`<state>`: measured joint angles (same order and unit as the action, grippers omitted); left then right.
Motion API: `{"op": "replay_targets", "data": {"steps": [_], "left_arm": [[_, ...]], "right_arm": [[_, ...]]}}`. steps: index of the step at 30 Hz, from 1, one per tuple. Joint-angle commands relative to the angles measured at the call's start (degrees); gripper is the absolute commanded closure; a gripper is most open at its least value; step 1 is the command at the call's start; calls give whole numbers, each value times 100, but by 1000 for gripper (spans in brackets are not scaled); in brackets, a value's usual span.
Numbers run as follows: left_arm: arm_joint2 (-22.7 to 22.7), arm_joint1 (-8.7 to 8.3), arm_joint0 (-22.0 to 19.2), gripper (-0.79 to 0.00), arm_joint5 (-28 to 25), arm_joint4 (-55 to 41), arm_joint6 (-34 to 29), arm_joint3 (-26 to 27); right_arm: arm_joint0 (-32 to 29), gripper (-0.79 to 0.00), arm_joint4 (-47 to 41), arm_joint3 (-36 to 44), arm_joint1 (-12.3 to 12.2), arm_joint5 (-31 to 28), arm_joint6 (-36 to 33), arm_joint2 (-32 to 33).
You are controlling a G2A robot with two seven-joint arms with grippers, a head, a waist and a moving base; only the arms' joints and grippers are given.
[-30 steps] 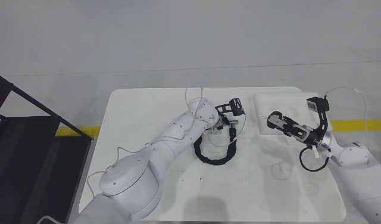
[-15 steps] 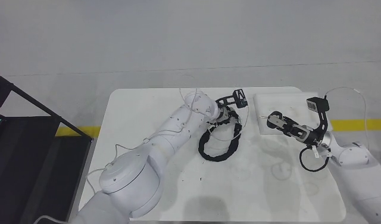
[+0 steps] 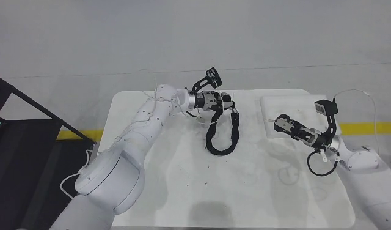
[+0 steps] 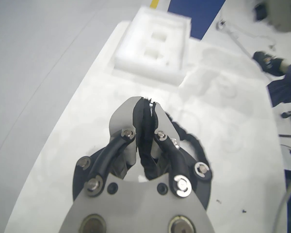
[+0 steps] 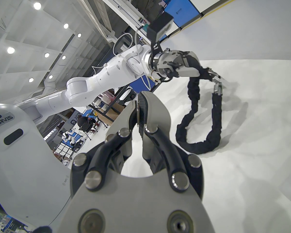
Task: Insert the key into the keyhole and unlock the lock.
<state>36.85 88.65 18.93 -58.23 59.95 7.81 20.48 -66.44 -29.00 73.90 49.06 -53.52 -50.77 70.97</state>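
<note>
Currently, the left arm reaches across the white table (image 3: 263,187) towards its far edge, with the forearm laid nearly level and the wrist turned so the left gripper (image 4: 145,103) points sideways towards the right arm. Note that its fingers are closed tightly on the black fabric sleeve of the chain lock (image 5: 198,146). One end of the sleeve is pinched between the pads.

Observe that the rest of the chain hangs from this grip and trails onto the table as a long, narrow loop. Its metal end fittings (image 5: 217,87) sit just beside the left gripper, at the top of the loop.

Check the right arm next. It is bent at the elbow over the robot's right side of the table. The right gripper (image 5: 141,98) sits over the near edge of the white foam tray (image 4: 148,72), pointing towards the chain. Its fingers are drawn almost together, leaving a thin slit. You cannot tell from these views whether a key lies in that slit.

Compare with the view from half a second ago. The left gripper has swung away from the foam tray, towards the far left part of the table. The chain loop was rounder then. It has been pulled out into a straighter, narrower shape and dragged along with the gripper. The right arm and right gripper have kept their position.
</note>
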Motion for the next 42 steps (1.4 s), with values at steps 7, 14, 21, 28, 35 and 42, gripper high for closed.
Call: {"op": "replay_targets", "data": {"steps": [7,14,21,28,35,42], "left_arm": [[-146,-717,433,0,23,-198,-1575,917],[-222,-961,604,0,23,-1548,-4559,1502],[-282,-1186,946,0,525,-2400,-5911,2441],[-1027,-1613,1316,0,1300,-3834,-6688,3849],[-1531,-2283,1174,0,2010,-5246,-7397,5263],[-929,-2624,1272,0,2792,-3375,-6356,5658]], "right_arm": [[0,0,0,0,0,0,0,0],[0,0,0,0,0,0,0,0],[0,0,0,0,0,0,0,0],[0,0,0,0,0,0,0,0],[0,0,0,0,0,0,0,0],[0,0,0,0,0,0,0,0]]}}
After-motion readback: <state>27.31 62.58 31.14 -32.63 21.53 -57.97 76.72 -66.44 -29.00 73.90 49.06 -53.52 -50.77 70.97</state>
